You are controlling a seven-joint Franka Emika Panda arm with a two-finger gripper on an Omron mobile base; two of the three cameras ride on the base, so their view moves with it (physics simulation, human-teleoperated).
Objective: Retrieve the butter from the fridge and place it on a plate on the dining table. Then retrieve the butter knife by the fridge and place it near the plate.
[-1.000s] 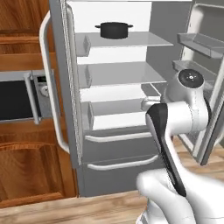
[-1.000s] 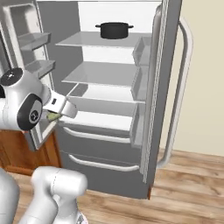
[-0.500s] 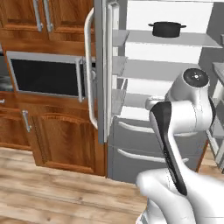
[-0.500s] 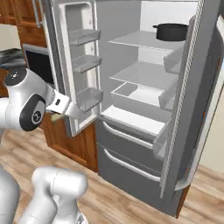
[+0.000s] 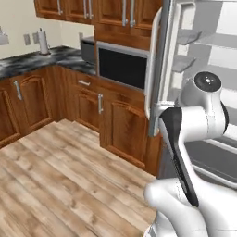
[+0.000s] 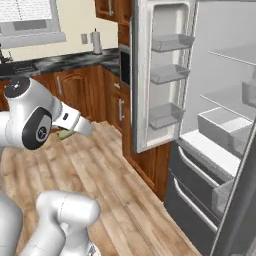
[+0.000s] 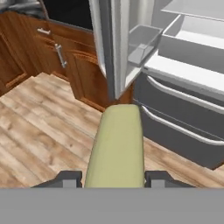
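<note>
My gripper (image 7: 113, 179) is shut on the butter (image 7: 116, 146), a pale yellow-olive stick that juts forward between the two dark fingertips (image 7: 69, 178). In the right base view the butter (image 6: 65, 134) peeks out under the hand, held above the wood floor to the left of the fridge. The fridge (image 6: 210, 115) stands open, a black pot on its upper shelf, out of view now, its door bins (image 6: 167, 75) bare, its grey lower drawers (image 7: 183, 118) shut. Its left door (image 5: 163, 69) hangs open just behind my arm. The plate, the dining table and the butter knife are out of view.
A built-in microwave (image 5: 122, 67) sits in brown wood cabinets (image 5: 113, 122) left of the fridge. A dark marble counter (image 5: 32, 58) with a paper towel roll (image 5: 43, 41) runs along the wall. Wood floor (image 5: 60, 185) stretches out to the left.
The whole scene has slid to the right: the base has turned left, away from the fridge and toward the cabinets. The butter stays in my gripper.
</note>
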